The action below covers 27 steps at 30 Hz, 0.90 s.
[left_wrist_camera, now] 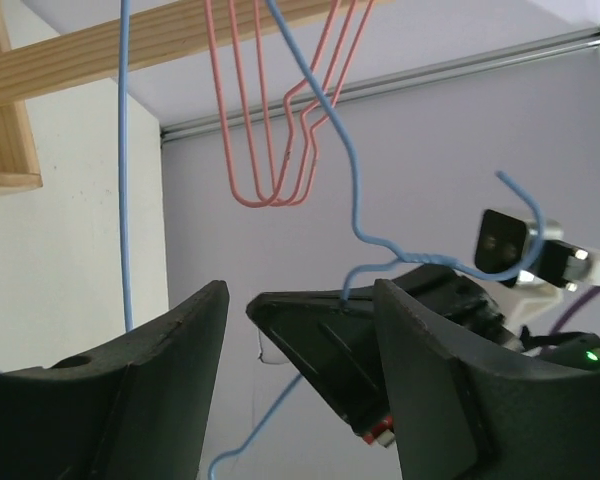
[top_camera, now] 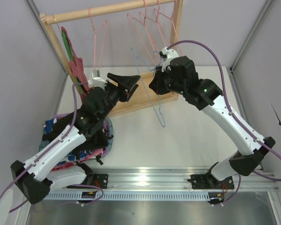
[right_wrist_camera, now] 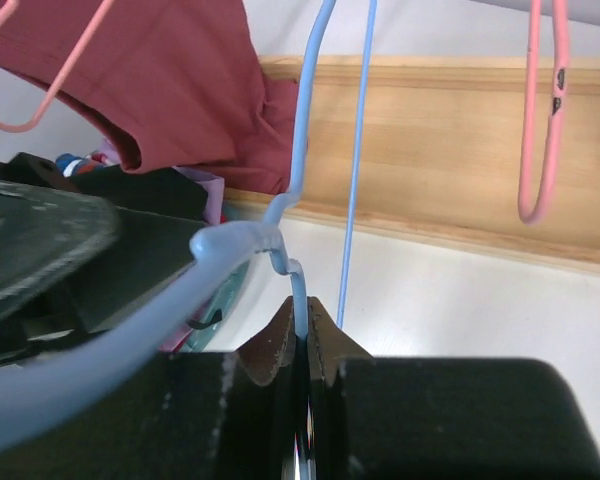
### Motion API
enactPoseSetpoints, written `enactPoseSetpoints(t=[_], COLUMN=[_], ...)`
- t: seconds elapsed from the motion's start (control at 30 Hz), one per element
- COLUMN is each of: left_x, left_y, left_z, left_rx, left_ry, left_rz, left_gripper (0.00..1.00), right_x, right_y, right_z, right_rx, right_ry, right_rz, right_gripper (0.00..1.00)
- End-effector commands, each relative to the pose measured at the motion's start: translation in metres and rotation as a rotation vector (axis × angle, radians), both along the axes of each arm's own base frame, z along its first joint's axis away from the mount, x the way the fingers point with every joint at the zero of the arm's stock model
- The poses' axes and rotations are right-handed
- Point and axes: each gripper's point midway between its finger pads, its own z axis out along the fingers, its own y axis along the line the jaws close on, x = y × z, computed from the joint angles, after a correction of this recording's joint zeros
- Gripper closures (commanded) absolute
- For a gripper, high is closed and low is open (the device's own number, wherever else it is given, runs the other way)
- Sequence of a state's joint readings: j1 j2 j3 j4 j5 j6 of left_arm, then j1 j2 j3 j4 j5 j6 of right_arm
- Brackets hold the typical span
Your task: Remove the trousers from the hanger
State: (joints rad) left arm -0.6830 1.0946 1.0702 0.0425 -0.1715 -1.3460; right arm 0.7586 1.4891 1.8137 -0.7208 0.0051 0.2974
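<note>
1. In front of the wooden rack point(top_camera: 140, 101), the hanger point(top_camera: 159, 119) hangs in the air off the top rail. It is a thin light-blue wire triangle, bare wire all round, tilted with its narrow end down toward the table point(top_camera: 178, 136).
2. The right gripper point(top_camera: 153, 85) is clamped on the hanger. The right wrist view shows its fingers pressed together on the wire just below the twisted neck point(right_wrist_camera: 300, 325).
3. The left gripper point(top_camera: 133, 88) sits just beside the right one with its fingers spread apart. In the left wrist view a strand of the blue wire point(left_wrist_camera: 355, 200) runs through the gap, and whether it touches a finger cannot be told.
4. The trousers point(top_camera: 109, 137) lie on the table at the left, well apart from the hanger. They are dark cloth with a thin light-blue edge, mostly hidden under the left arm, in a heap with the blue patterned cloth point(top_camera: 49, 125).
5. White table lies open between the two arms, from the rack's base bar to the metal rail at the near edge. Walls close in the left and right sides.
6. Counted: one blue hanger, and four pink hangers point(top_camera: 97, 44) on the rail, one alone and three bunched. There is also one green hanger point(top_camera: 64, 40) carrying one dark red garment point(top_camera: 75, 58).
</note>
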Motion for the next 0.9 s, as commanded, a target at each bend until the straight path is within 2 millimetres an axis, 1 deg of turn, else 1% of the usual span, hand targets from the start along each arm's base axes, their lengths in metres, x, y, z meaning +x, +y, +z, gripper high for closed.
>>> enactPoseSetpoints(t=[0.0,0.03,0.07,0.1,0.13,0.2,0.27,0.3,0.37,0.4,0.47,0.5,0.53,0.57,0.6,0.8,0.83,0.87], left_x=[-0.007,-0.004,-0.003,-0.001,0.005,0.006,0.014,0.014,0.021,0.023,0.03,0.032,0.033,0.034,0.037,0.047,0.05,0.052], left_y=[0.019,0.02,0.019,0.016,0.011,0.001,-0.009,-0.014,-0.022,-0.024,-0.029,-0.03,-0.031,-0.03,-0.029,-0.02,-0.018,-0.017], left_z=[0.039,0.039,0.046,0.044,0.042,0.044,0.036,0.04,0.038,0.043,0.042,0.046,0.047,0.051,0.051,0.059,0.058,0.056], left_rx=[-0.076,-0.062,-0.066,-0.061,-0.073,-0.094,-0.098,-0.107,-0.113,-0.119,-0.115,-0.122,-0.132,-0.15,-0.163,-0.206,-0.216,-0.22], left_ry=[-0.102,-0.11,-0.119,-0.111,-0.093,-0.09,-0.064,-0.07,-0.065,-0.074,-0.069,-0.075,-0.074,-0.087,-0.082,-0.084,-0.072,-0.06], left_rz=[0.05,0.058,0.055,0.046,0.035,-0.013,-0.031,-0.052,-0.066,-0.071,-0.069,-0.07,-0.069,-0.066,-0.053,-0.002,0.004,0.007], left_gripper=[0.34,0.34,0.33,0.33,0.33,0.33,0.33,0.32,0.33,0.33,0.35,0.38,0.46,0.51,0.57,0.86,1.0,1.0], right_x=[-0.006,-0.007,-0.008,-0.01,-0.01,-0.011,-0.011,-0.011,-0.011,-0.012,-0.011,-0.01,-0.011,-0.01,-0.01,-0.008,-0.008,-0.008], right_y=[0.014,0.017,0.019,0.022,0.024,0.025,0.026,0.027,0.03,0.032,0.035,0.036,0.037,0.037,0.037,0.035,0.035,0.034], right_z=[0.014,0.013,0.012,0.011,0.008,0.007,0.006,0.005,0.006,0.006,0.003,0.002,0.0,-0.003,-0.003,-0.008,-0.008,-0.008], right_rx=[0.079,0.084,0.089,0.095,0.097,0.097,0.095,0.095,0.095,0.095,0.083,0.077,0.067,0.058,0.055,0.038,0.036,0.036], right_ry=[0.004,0.009,0.014,0.023,0.027,0.029,0.03,0.03,0.028,0.028,0.031,0.034,0.035,0.036,0.038,0.038,0.038,0.041], right_rz=[0.062,0.077,0.09,0.1,0.108,0.109,0.113,0.116,0.12,0.126,0.128,0.127,0.129,0.121,0.117,0.095,0.096,0.092], right_gripper=[1.0,1.0,1.0,1.0,1.0,1.0,1.0,1.0,1.0,1.0,1.0,1.0,1.0,1.0,1.0,1.0,1.0,1.0])
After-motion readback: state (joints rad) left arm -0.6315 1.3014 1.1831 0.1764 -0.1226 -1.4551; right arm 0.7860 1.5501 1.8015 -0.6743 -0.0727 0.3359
